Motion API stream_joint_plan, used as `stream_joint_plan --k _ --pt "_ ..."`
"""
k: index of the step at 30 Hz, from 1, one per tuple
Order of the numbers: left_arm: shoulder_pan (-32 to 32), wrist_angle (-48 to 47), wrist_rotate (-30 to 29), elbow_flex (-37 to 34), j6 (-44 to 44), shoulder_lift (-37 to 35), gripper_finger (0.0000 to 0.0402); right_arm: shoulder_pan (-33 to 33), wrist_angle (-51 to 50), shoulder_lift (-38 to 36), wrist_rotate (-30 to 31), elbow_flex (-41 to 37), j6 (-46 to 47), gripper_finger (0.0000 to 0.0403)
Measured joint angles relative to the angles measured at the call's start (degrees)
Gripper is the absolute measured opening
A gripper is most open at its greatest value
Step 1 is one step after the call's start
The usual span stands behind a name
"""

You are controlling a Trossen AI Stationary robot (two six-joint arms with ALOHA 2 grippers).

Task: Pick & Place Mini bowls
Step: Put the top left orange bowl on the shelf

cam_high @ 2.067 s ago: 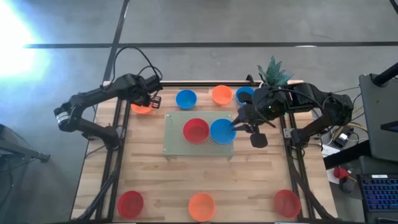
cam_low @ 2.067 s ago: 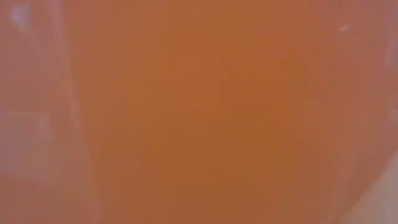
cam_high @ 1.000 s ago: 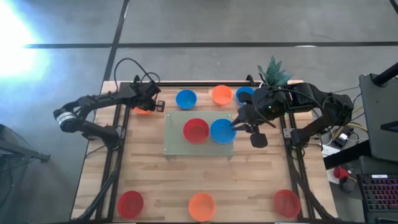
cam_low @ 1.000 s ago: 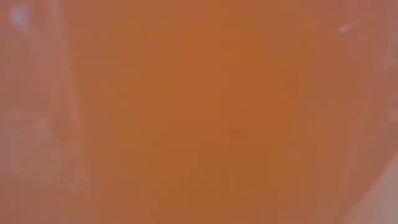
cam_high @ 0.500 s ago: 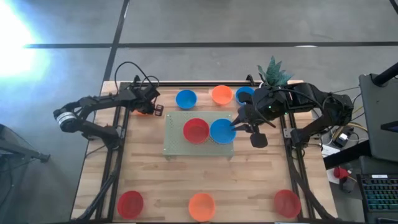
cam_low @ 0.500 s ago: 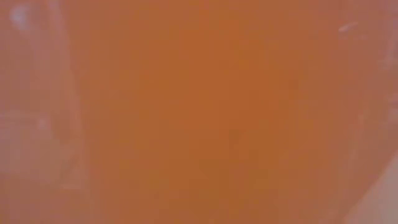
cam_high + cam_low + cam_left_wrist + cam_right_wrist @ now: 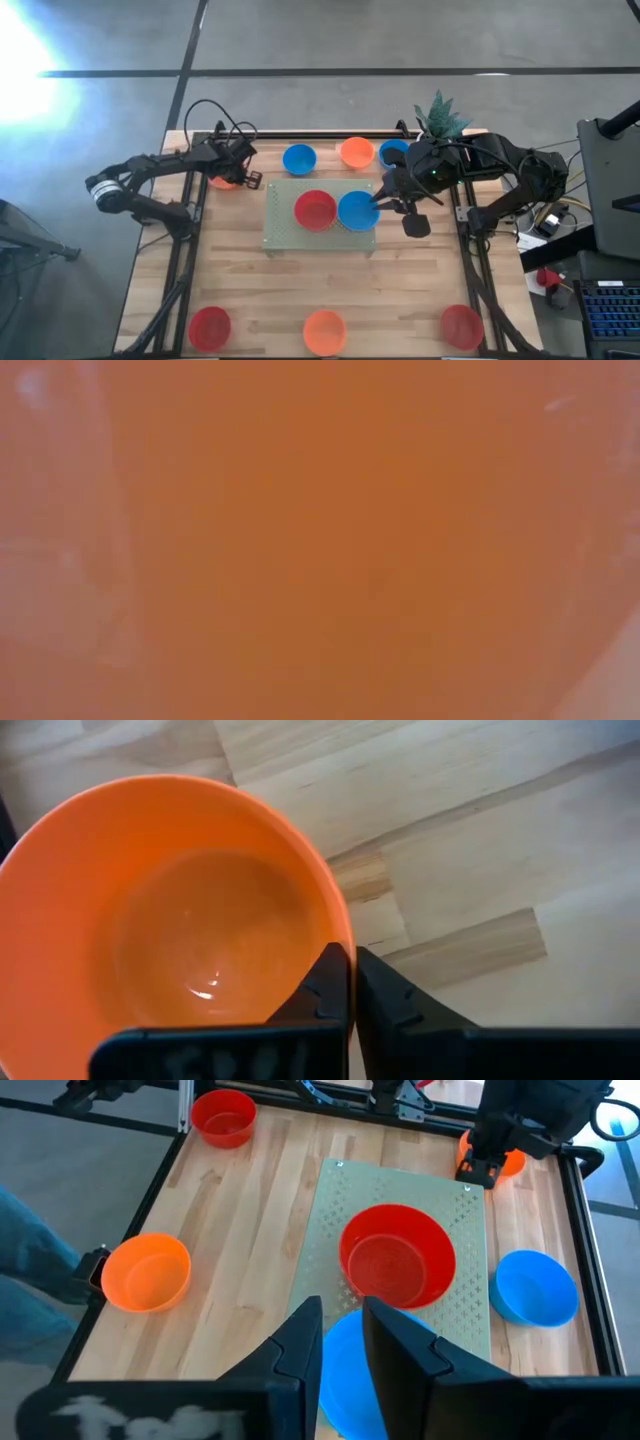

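Left fingers (image 7: 350, 982) pinching orange bowl (image 7: 170, 910) rim (table's far-left edge), right fingers (image 7: 340, 1342) hovering above blue bowl (image 7: 352, 1380)

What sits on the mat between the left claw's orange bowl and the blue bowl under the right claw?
A red bowl on the mat, seen in the high view.

A robotics lab: wooden table (image 7: 250, 290) in a metal frame (image 7: 180, 270), concrete floor (image 7: 330, 40), cabling (image 7: 215, 115).

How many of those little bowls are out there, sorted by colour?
Red bowls: 3
Orange bowls: 3
Blue bowls: 3
Total: 9
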Motion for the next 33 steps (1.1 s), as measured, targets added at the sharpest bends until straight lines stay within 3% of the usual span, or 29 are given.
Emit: stream_joint_plan --k 18,33 --pt "-2.4 -12.7 2.0 14.6 6.3 0.0 0.0000 0.0 0.0 0.0 0.0 0.0 0.0 0.0069" --pt "-13.4 -31.9 1.5 29.4 9.8 0.0 0.0000 0.0 0.0 0.0 0.0 0.0 0.0 0.0069"
